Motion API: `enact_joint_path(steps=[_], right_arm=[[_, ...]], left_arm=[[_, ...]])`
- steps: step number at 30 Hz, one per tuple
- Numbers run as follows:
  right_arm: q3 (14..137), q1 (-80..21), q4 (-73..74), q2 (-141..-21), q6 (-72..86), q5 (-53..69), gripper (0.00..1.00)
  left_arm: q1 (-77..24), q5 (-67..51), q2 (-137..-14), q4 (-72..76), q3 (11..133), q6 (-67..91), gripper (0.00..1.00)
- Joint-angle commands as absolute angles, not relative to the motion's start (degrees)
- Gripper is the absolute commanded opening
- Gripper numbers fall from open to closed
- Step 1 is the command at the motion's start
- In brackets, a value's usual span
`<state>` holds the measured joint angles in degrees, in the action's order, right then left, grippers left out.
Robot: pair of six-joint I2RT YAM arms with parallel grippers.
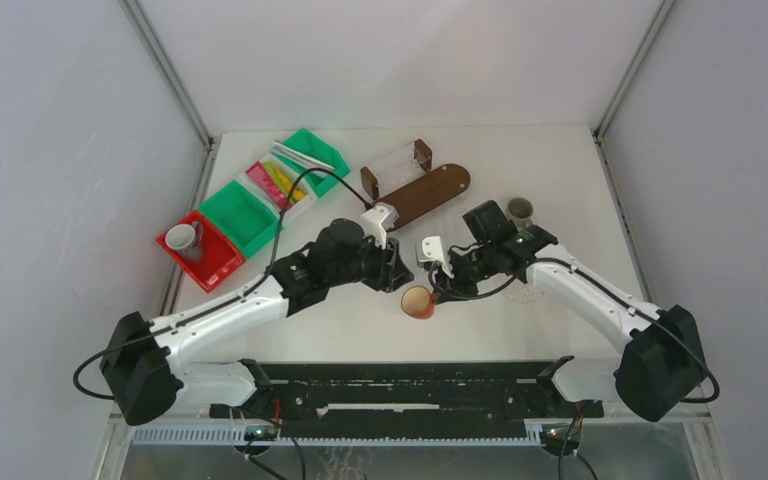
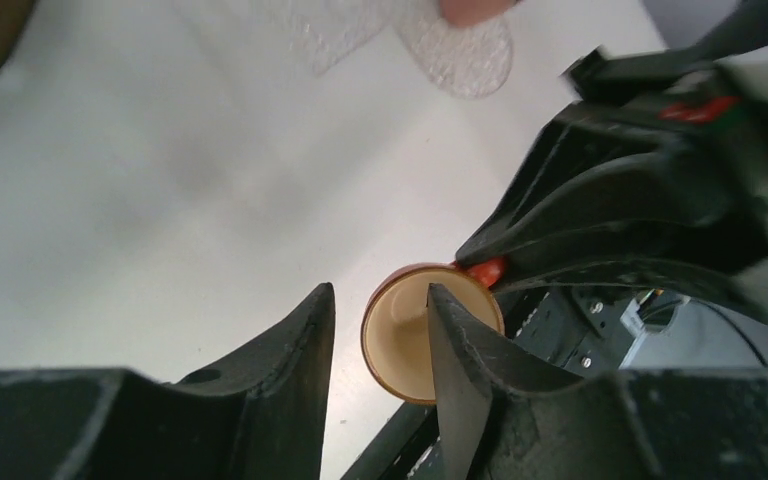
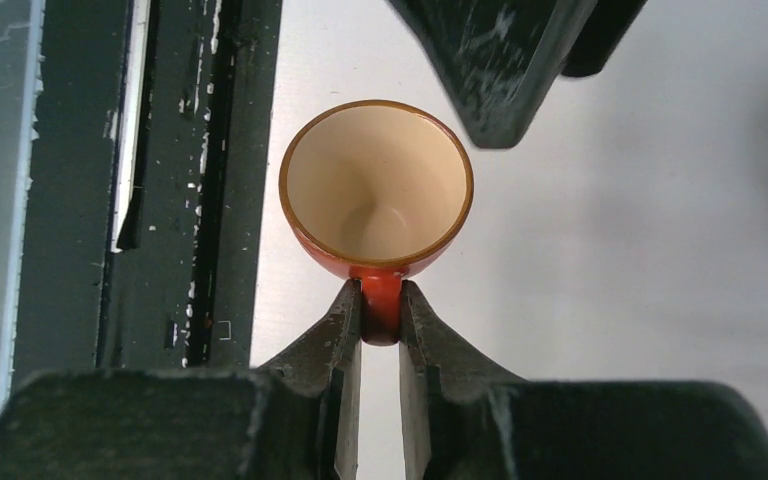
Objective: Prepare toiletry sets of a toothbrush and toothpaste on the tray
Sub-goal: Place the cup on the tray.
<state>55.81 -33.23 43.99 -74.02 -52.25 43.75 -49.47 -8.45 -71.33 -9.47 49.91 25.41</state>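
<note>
I have the right gripper [image 3: 380,290] pinched on the stubby handle [image 3: 381,322] of the orange cup [image 3: 378,190], close to the desk's near edge, mid-span. The left gripper [image 2: 380,298] is spread and empty, flanking the rim. The cup is round, glossy glazed ceramic. My worry: it swivels out of that narrow pinch, or a left finger knocks it.

A tray [image 1: 430,193] lies toward the back of the table [image 1: 560,160]. A box [image 1: 397,165] sits just behind the tray. Left of the tray runs a slanted row of bins [image 1: 240,215]. The farthest bin holds toothbrushes [image 1: 300,155], the next holds tubes [image 1: 278,182], and the nearest holds a mug [image 1: 185,238]. A cup [image 1: 520,209] stands to the right of the tray. In front of the tray is a handled cup [image 1: 418,302]. The right gripper [image 3: 381,315] pinches its handle, and the left gripper [image 2: 380,295] is spread at the opposite rim.
</note>
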Motion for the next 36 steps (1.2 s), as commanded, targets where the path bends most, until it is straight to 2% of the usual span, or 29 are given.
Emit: enact_joint_path(steps=[1, 5, 10, 12, 15, 16, 20, 24, 31, 36], right_arm=[[58.79, -31.12, 43.85, -73.03, -50.60, 50.02, 0.00], [59.26, -28.00, 44.00, -72.31, -49.49, 53.62, 0.00], [59.41, -20.14, 40.68, -70.29, -43.37, 60.50, 0.00], [58.82, -16.00, 35.81, -69.33, -38.88, 61.70, 0.00], [57.86, -11.62, 26.83, -68.54, -31.75, 60.56, 0.00], [57.84, -10.52, 23.80, -68.71, -30.04, 59.89, 0.00], [57.88, -6.17, 6.23, -72.16, -22.16, 56.43, 0.00], [61.69, -2.65, -8.69, -82.05, -12.71, 52.10, 0.00], [71.20, -4.08, -10.90, -97.52, -11.32, 39.09, 0.00], [73.48, -7.30, -11.26, -103.47, -12.86, 28.25, 0.00]], left_arm=[[-49.13, -6.16, -65.75, -3.72, 47.86, 23.67, 0.44], [-48.96, -3.46, -61.13, -0.48, 44.21, 22.10, 0.45], [-48.62, 4.11, -53.84, 8.17, 35.88, 20.61, 0.57], [-48.52, 8.29, -50.96, 12.17, 32.01, 20.30, 0.69], [-48.43, 14.54, -47.22, 17.94, 26.36, 19.34, 0.97], [-48.31, 15.85, -46.65, 19.44, 25.17, 18.49, 1.00], [-47.58, 16.94, -46.48, 20.47, 24.30, 15.94, 1.00], [-47.46, 15.95, -48.05, 23.68, 22.64, 17.17, 1.00], [-47.46, 16.28, -46.10, 26.59, 19.85, 17.22, 1.00], [-47.48, 16.35, -46.86, 26.77, 20.04, 17.20, 1.00]])
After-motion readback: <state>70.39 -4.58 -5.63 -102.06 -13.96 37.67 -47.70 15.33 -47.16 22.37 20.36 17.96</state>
